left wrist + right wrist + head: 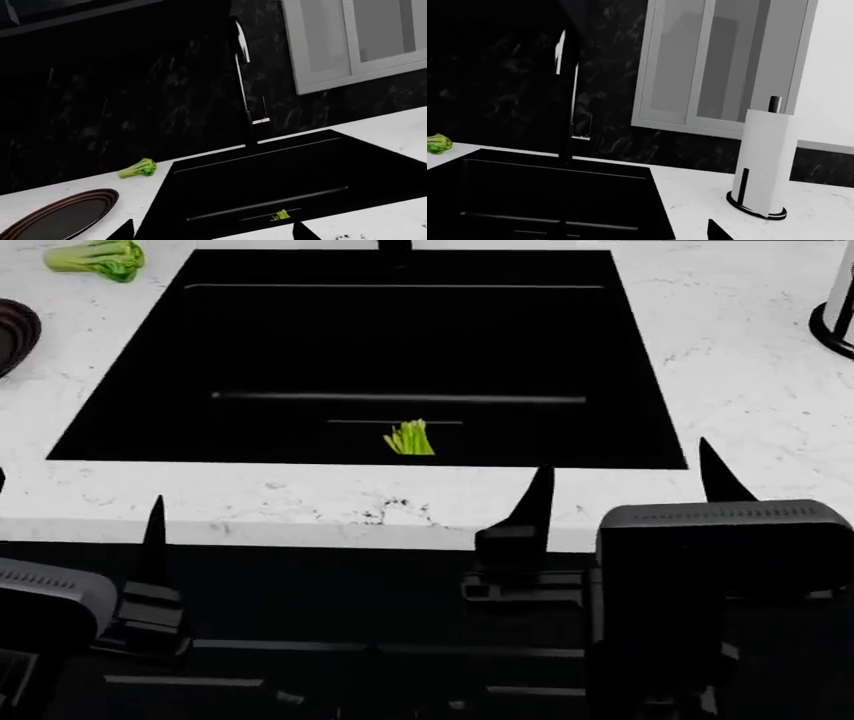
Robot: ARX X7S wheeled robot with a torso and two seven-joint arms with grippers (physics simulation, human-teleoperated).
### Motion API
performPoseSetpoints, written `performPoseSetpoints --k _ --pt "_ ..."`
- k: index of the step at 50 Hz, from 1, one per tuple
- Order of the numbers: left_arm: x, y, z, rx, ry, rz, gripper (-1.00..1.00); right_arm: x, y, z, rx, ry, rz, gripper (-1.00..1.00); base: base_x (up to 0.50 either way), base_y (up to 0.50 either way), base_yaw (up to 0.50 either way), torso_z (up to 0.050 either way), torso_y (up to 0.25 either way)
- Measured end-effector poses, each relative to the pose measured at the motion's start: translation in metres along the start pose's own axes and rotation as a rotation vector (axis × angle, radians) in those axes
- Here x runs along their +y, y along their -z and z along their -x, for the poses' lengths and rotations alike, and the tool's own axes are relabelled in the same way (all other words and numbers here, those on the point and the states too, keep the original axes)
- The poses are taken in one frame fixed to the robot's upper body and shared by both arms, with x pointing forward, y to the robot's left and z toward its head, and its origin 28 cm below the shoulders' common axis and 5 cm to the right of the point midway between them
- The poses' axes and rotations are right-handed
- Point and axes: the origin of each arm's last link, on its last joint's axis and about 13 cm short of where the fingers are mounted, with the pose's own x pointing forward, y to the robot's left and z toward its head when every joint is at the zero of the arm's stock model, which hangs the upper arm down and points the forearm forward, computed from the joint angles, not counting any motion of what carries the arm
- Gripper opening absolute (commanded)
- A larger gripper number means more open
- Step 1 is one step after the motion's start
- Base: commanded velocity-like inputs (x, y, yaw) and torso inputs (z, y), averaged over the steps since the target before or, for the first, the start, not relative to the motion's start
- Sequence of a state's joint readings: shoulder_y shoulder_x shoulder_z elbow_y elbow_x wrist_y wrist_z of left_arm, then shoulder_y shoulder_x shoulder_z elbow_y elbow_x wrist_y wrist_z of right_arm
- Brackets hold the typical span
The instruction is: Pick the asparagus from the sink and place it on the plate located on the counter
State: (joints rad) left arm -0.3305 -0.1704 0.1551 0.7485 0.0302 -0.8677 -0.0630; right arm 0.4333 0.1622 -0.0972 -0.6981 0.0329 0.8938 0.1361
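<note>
Near the front wall of the sink (134, 420), we saw the asparagus (410, 438) lying on the black floor, untouched. Our left gripper (74, 505) and right gripper (627, 485) both hung before the counter (747, 370) edge, fingers spread apart and holding nothing. At the far left the plate (14, 332) rested on the counter, with a bok choy (96, 258) beyond it, well apart from the asparagus.
</note>
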Motion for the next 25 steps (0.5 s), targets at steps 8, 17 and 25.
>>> performPoseSetpoints --k 8,17,25 --pt "0.0006 -0.001 0.0007 0.002 -0.003 -0.001 1.0 -0.0001 -0.0019 0.0009 -0.006 0.005 -0.004 1.0 0.0 0.5 0.0 0.0 0.0" --pt "0.0007 -0.0019 0.0012 0.006 -0.004 -0.005 1.0 -0.0005 -0.0033 0.0015 -0.009 0.009 -0.007 1.0 0.06 0.5 0.0 0.0 0.0" --pt "0.0007 -0.0017 0.0009 0.009 -0.005 -0.012 1.0 -0.0003 -0.0042 0.0017 -0.01 0.001 -0.015 1.0 0.4 0.43 0.0 0.0 0.0"
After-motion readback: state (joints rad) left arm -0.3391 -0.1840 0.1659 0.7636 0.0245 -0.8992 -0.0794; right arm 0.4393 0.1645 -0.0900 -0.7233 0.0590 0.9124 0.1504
